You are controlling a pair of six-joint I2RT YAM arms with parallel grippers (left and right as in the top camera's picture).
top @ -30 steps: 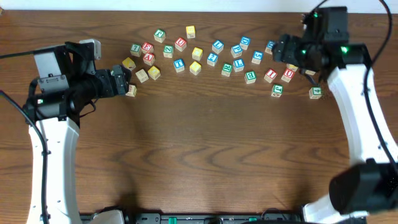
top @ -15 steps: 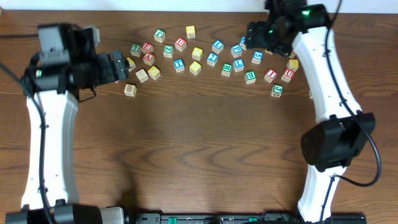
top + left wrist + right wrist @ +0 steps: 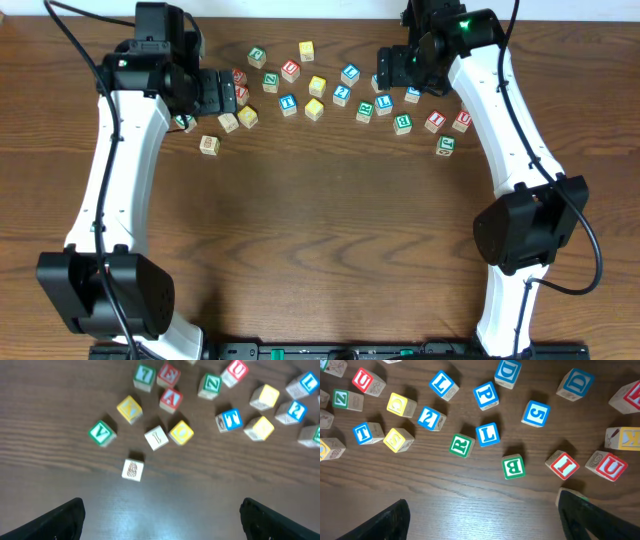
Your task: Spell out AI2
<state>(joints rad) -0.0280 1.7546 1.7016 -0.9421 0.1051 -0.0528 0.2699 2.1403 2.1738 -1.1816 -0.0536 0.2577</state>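
Both arms have been swung inward since the earlier frames and are stretched toward the far edge of the table (image 3: pixel 320 250). The left gripper (image 3: pixel 167 521) and right gripper (image 3: pixel 485 519) are held wide open, empty. The A cube (image 3: pixel 171 398) is seen toward the far-left corner, the I cube toward the far right, the 2 cube (image 3: pixel 430 418) mid far edge.

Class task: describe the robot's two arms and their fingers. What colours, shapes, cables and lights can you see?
The left arm and right arm have long rounded white links joined by bulky black joints. Thin black cables loop along each. A green light glows near the right wrist. The left fingers and right fingers are black and blunt.
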